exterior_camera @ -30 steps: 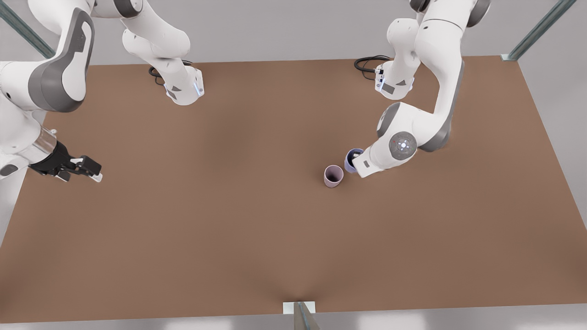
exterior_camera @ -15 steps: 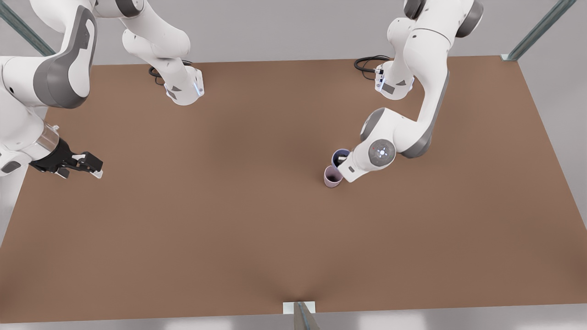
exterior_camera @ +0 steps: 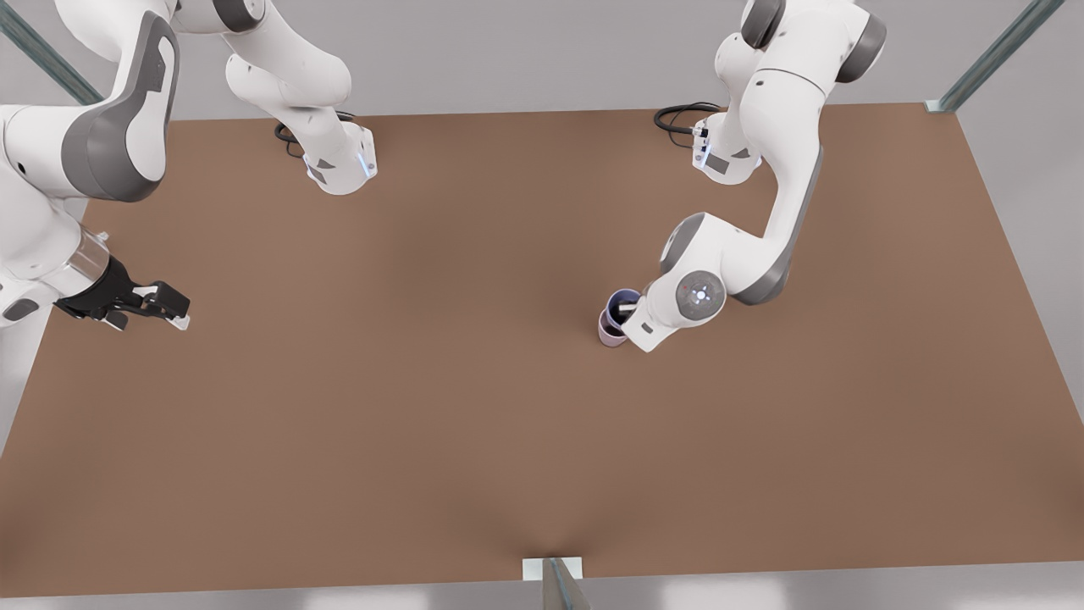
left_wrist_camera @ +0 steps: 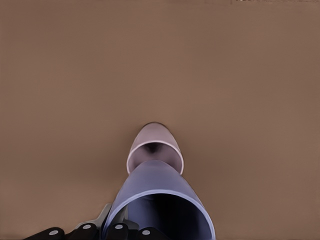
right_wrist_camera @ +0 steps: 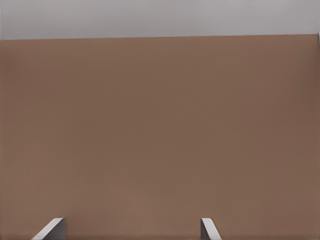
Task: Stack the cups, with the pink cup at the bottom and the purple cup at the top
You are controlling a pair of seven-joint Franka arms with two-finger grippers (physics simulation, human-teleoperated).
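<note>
Your left gripper (exterior_camera: 628, 315) has carried the purple cup (exterior_camera: 622, 302) sideways until it hangs over the pink cup (exterior_camera: 608, 329), clamped on its rim; whether it is seated inside looks unclear. Away from the pink cup, your right gripper (exterior_camera: 174, 312) waits, fingers (right_wrist_camera: 51, 229) spread and holding nothing.

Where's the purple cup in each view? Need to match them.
Front view: purple cup right of centre, held by the left end effector above the pink cup.
Left wrist view: purple cup close up, on the end effector, pink cup beyond it.
Right wrist view: not in it; brown table.
Shared landmark: the pink cup, front and left wrist views.
</note>
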